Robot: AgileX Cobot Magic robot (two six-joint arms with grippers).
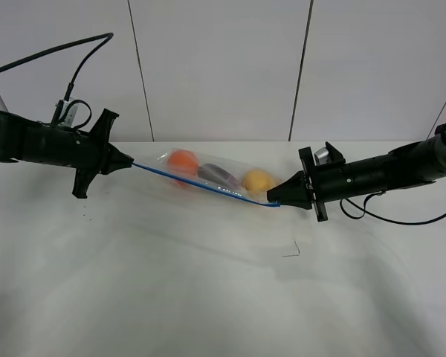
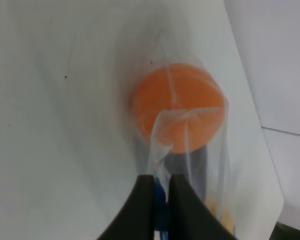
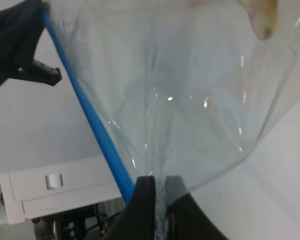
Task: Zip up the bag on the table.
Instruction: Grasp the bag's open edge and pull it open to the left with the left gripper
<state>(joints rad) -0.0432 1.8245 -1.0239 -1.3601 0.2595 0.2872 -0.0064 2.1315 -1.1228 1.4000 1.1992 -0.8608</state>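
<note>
The bag (image 1: 208,177) sits toward the back of the white bench (image 1: 208,290), stretched between the two arms and running at a slant from the left side down toward the right. Whether its underside rests on the bench or hangs just above it, I cannot tell.

The left hand (image 1: 128,163) is clenched on the left end of the bag. In the left wrist view its two dark fingers (image 2: 190,210) stand close together with the clear plastic and a bit of blue pinched between them. The right hand (image 1: 272,199) is clenched on the opposite end. In the right wrist view its fingers (image 3: 142,200) are pressed together on gathered plastic, right where the strip ends.

The blue zipper strip (image 1: 197,184) runs taut in a nearly straight line from one hand to the other along the near edge of the bag.

Three things show through the plastic. The orange (image 1: 183,161) lies nearest the left hand. The purple eggplant (image 1: 218,175) is in the middle, and the yellow fruit (image 1: 258,181) lies nearest the right hand. The plastic is crinkled and fans out from each pinch point.

A thin bent dark mark (image 1: 291,249) lies on the bench in front of the right hand, apart from the bag.
</note>
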